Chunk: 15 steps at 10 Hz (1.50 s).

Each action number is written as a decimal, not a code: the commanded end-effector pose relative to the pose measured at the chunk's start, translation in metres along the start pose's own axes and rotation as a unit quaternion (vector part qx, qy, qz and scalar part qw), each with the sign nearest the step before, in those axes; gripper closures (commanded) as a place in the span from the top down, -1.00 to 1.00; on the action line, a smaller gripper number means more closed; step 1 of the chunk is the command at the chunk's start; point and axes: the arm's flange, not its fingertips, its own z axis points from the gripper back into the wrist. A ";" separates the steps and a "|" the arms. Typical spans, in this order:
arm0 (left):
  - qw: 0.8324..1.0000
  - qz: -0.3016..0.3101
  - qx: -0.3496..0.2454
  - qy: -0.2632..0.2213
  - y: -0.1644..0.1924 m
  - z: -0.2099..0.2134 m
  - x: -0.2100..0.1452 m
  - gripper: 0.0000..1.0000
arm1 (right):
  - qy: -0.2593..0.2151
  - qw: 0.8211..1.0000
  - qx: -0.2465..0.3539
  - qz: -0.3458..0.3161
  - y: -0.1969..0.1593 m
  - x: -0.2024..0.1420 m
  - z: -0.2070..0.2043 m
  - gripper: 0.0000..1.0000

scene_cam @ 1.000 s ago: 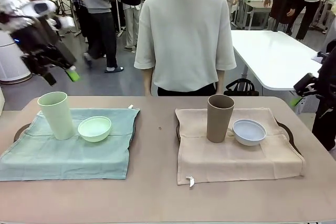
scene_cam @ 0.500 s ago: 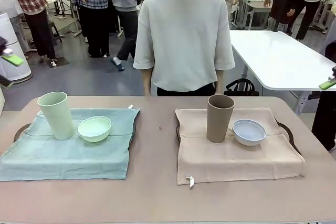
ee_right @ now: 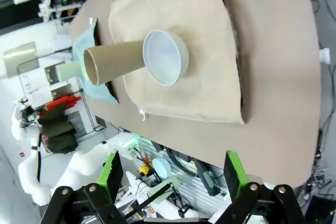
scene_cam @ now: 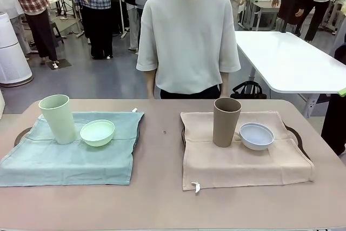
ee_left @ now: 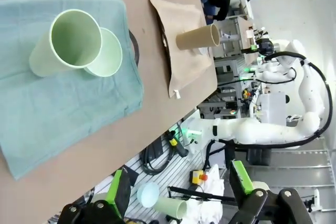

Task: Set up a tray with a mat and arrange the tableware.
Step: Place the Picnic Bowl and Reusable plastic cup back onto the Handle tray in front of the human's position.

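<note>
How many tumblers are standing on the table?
2: the mint-green tumbler on the green mat, the brown tumbler on the beige mat. None looks hidden.

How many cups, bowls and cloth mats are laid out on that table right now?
Tumblers: 2, the mint-green tumbler and the brown tumbler
Bowls: 2, the green bowl and the pale blue-white bowl
Mats: 2, the teal mat and the beige mat
Total: 6
</note>
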 end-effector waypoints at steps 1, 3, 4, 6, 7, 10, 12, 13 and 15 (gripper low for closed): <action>1.000 0.002 0.002 0.001 -0.002 -0.005 0.008 1.00 | -0.007 1.000 -0.005 0.001 0.000 0.001 0.002 1.00; 0.999 0.018 -0.029 0.003 0.015 0.017 0.004 1.00 | -0.033 0.992 0.073 -0.095 -0.009 -0.007 0.012 1.00; 0.998 0.023 -0.053 0.001 0.034 0.038 0.006 1.00 | -0.047 0.988 0.088 -0.121 -0.018 -0.016 0.019 1.00; 0.994 0.067 -0.084 -0.027 0.071 0.073 0.014 1.00 | -0.056 0.977 0.129 -0.162 -0.036 -0.032 0.029 1.00; 0.990 0.080 -0.103 -0.045 0.085 0.086 0.017 1.00 | -0.063 0.971 0.142 -0.180 -0.046 -0.035 0.032 1.00; 0.989 0.092 -0.085 -0.077 0.103 0.089 0.006 1.00 | -0.070 0.959 0.183 -0.205 -0.048 -0.034 0.028 1.00; 0.989 0.103 -0.091 -0.060 0.105 0.092 0.004 1.00 | -0.067 0.964 0.163 -0.198 -0.059 -0.037 0.034 1.00; 0.989 0.103 -0.091 -0.060 0.105 0.092 0.004 1.00 | -0.067 0.964 0.163 -0.198 -0.059 -0.037 0.034 1.00; 0.989 0.103 -0.091 -0.060 0.105 0.092 0.004 1.00 | -0.067 0.964 0.163 -0.198 -0.059 -0.037 0.034 1.00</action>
